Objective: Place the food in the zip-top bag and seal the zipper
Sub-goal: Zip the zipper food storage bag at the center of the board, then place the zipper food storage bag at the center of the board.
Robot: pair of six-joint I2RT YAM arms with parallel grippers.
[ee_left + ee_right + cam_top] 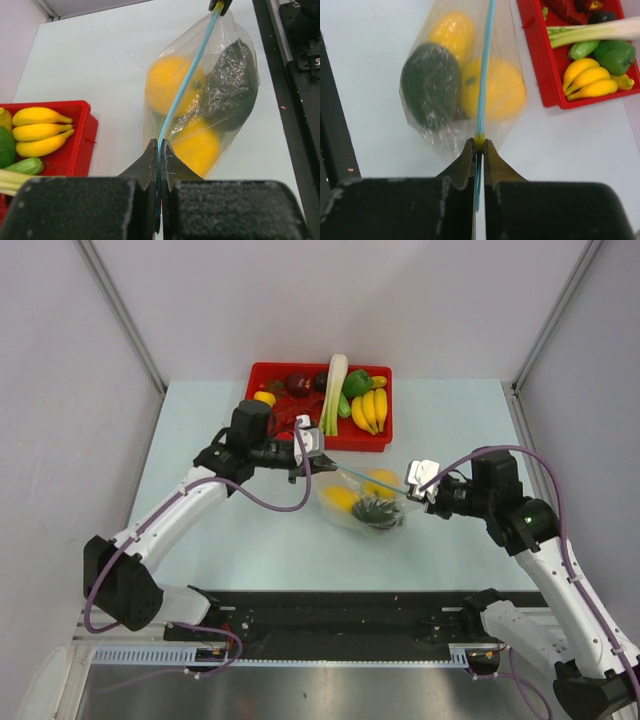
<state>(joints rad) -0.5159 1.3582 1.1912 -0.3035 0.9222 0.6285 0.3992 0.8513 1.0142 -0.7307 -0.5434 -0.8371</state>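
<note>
The left gripper (316,454) pinches one end of the blue zipper (186,82), and the right gripper (420,481) pinches the other. The bag (362,510), with food (169,89) inside, is between them, near the red tray (352,443).

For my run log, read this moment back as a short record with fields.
bag: clear, stretched between both grippers
contents: two yellow fruits, one dark piece
zipper: blue, taut, looks closed
left gripper: shut on zipper
right gripper: shut on zipper, other end
tray: red, bananas inside
</note>
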